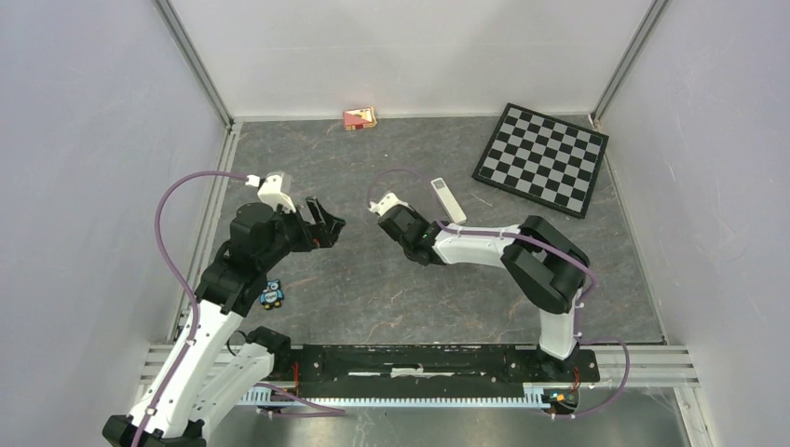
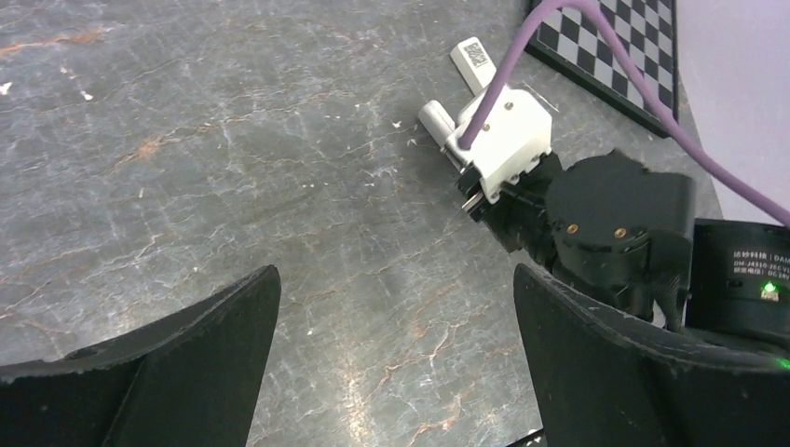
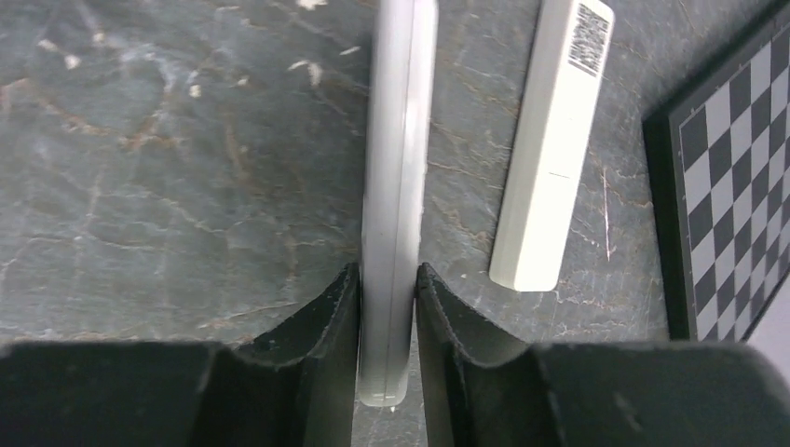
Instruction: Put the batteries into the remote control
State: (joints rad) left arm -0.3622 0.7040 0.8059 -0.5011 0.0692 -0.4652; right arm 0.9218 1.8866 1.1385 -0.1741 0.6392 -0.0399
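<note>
The left end effector [image 2: 393,279] hangs released, its jaws spread wide with nothing between them, over bare grey worktop [image 1: 373,298]. Its arm leans in from the left base, elbow bent, wrist aimed toward the middle. The right end effector [image 3: 387,270] is clenched on the remote control [image 3: 399,140], one finger pressed to each flat face close to the near end. The remote control stands on its narrow edge, its long axis running straight away from the fingers toward the far wall. Just to its right, apart from it, lies a white bar with a code label [image 3: 551,140], nearly parallel. The right arm folds at the elbow and its forearm reaches left, wrist turned down.
</note>
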